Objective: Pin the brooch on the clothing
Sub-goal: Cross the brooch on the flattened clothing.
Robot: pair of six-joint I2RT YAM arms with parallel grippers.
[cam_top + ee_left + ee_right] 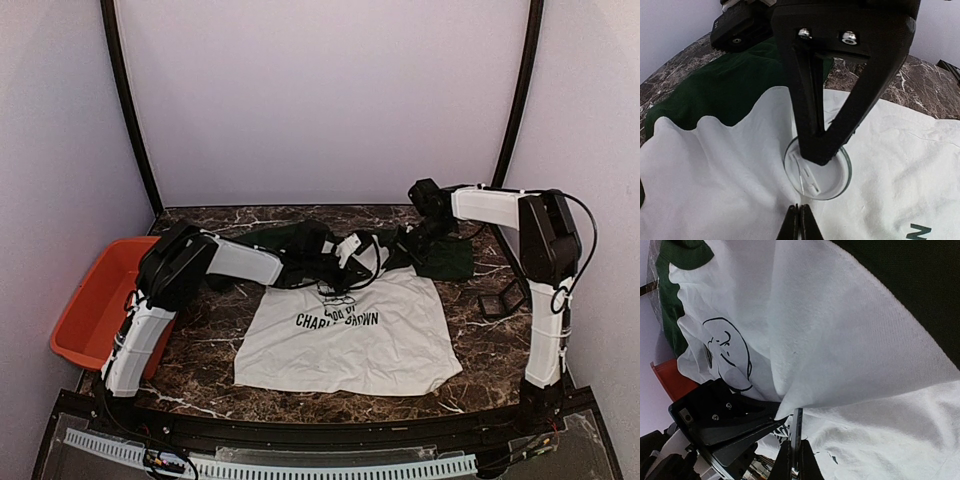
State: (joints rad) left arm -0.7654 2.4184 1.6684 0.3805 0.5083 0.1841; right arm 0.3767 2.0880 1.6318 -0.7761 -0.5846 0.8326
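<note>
The clothing (pixel 350 340) is a white T-shirt with dark green sleeves, lying flat on the marble table, print upward. Both grippers meet over its upper chest. My left gripper (pixel 800 220) is shut, pinching a raised fold of the white fabric (pixel 715 170). My right gripper (pixel 822 157) comes down from the far side, shut on the edge of the brooch (pixel 830 180), a round clear-rimmed disc showing its back and pin bar. In the right wrist view the brooch (pixel 798 427) stands edge-on between the shut right gripper (pixel 796 460), just under the fabric fold (pixel 855 340) held by the left gripper (pixel 777 412).
An orange-red bin (pixel 95 300) sits at the table's left edge beside the left arm. A small black stand (pixel 500 300) is on the marble near the right arm's base. The green sleeves (pixel 440 258) bunch up behind the grippers.
</note>
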